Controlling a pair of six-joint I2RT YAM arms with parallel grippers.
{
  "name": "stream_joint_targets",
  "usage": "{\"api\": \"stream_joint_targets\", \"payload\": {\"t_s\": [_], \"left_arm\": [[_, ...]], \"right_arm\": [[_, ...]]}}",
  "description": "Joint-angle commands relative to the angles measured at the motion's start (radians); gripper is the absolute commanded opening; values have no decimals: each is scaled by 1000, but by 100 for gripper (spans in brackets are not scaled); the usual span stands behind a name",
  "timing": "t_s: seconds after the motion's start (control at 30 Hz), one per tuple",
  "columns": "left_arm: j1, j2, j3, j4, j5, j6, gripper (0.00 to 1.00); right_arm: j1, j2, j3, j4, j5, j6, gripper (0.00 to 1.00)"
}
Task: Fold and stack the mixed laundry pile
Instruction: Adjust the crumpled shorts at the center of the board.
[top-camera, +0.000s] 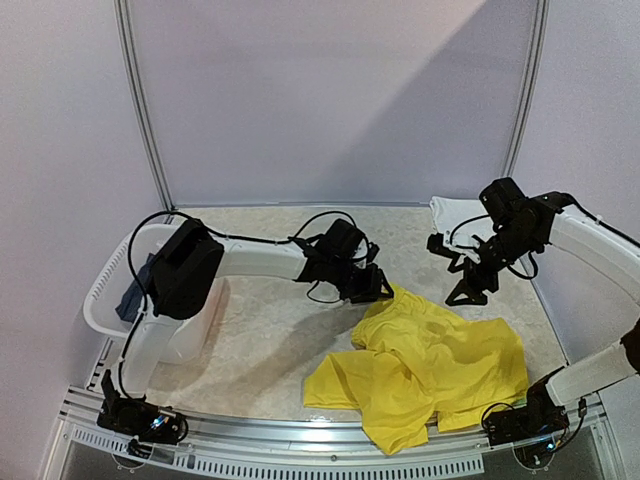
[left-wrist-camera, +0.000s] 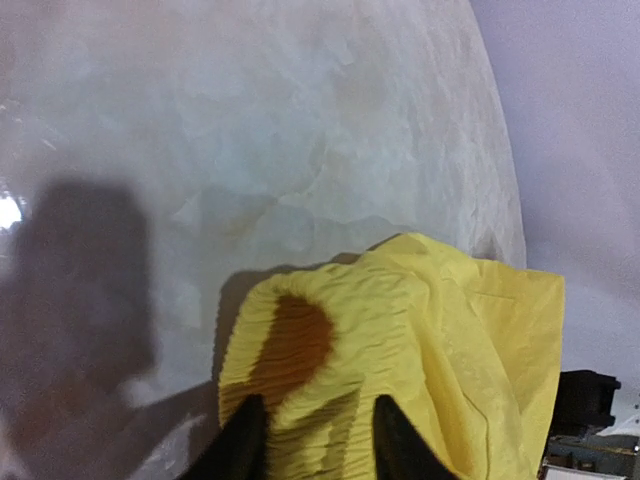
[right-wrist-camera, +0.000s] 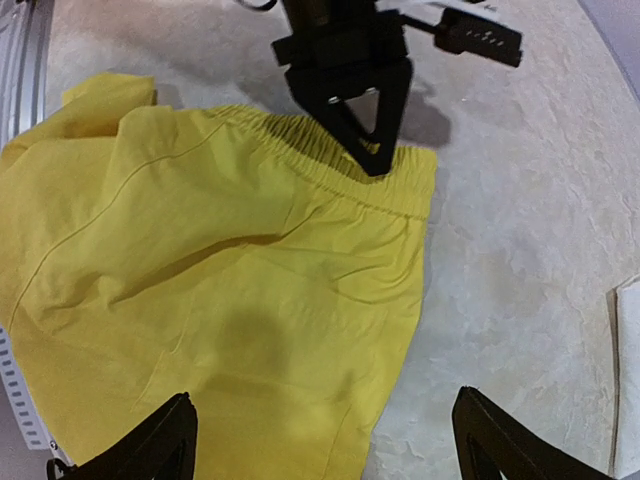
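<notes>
Yellow fills the lower right of the top view. The bright yellow shorts (top-camera: 430, 365), soft cloth with a gathered elastic waistband, lie crumpled on the pale marbled table (top-camera: 270, 330), and one point of the waistband is drawn up toward the centre of the frame. The left gripper (top-camera: 375, 285) is closing around that peak. In the left wrist view we see its two black fingers (left-wrist-camera: 245, 440) set either side of a bunched ridge of elastic. In the right wrist view its tips are coming together on the waistband's edge, at the top of the frame. We read it as still closing on the cloth.

The right gripper (top-camera: 470, 285) hangs to the right of centre in the top view, its jaws spread wide with nothing between them. Its own camera looks down on the waistband and the leg below it. We judge it is placed there to take a second point on the waistband, so the shorts can be stretched flat before folding.

A white cloth piece (top-camera: 445, 210) lies at the upper right of the table. A dark navy piece (top-camera: 135, 295) sits in the white slotted plastic basket (top-camera: 110, 290) at the left. We see only the white piece folded and nothing stacked, so we judge the task is at an early stage. The pinch will be narrow, and the elastic could slip from it under tension.
</notes>
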Motion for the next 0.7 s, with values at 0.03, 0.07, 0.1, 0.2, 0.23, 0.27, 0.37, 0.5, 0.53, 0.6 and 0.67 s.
{"api": "stream_joint_targets", "payload": {"t_s": [0.03, 0.07, 0.1, 0.2, 0.23, 0.27, 0.37, 0.5, 0.53, 0.6, 0.67], "left_arm": [[-3, 104, 148, -14, 93, 28, 8], [-3, 105, 165, -13, 99, 37, 0], [-2, 97, 178, -14, 99, 52, 0], [1, 58, 252, -66, 66, 153, 0], [2, 42, 306, -123, 44, 211, 0], [1, 22, 347, -166, 20, 271, 0], [-3, -58, 426, -235, -30, 442, 0], [-7, -140, 474, -289, -48, 562, 0], [-9, -158, 479, -302, -55, 585, 0], [-15, -190, 474, -317, -58, 628, 0], [-18, -205, 459, -320, -73, 643, 0]], "right_arm": [[-87, 46, 47, 47, -56, 71, 89], [-94, 46, 47, 51, -54, 76, 89], [-101, 44, 46, 58, -47, 81, 89], [-119, 37, 39, 93, -19, 105, 89], [-123, 38, 40, 105, -9, 117, 89], [-129, 41, 46, 112, -3, 127, 88], [-142, 55, 69, 119, -26, 159, 88], [-146, 47, 121, 108, -78, 164, 90], [-146, 42, 145, 101, -87, 164, 90], [-147, 42, 181, 79, -103, 164, 91], [-147, 48, 199, 66, -114, 166, 91]]}}
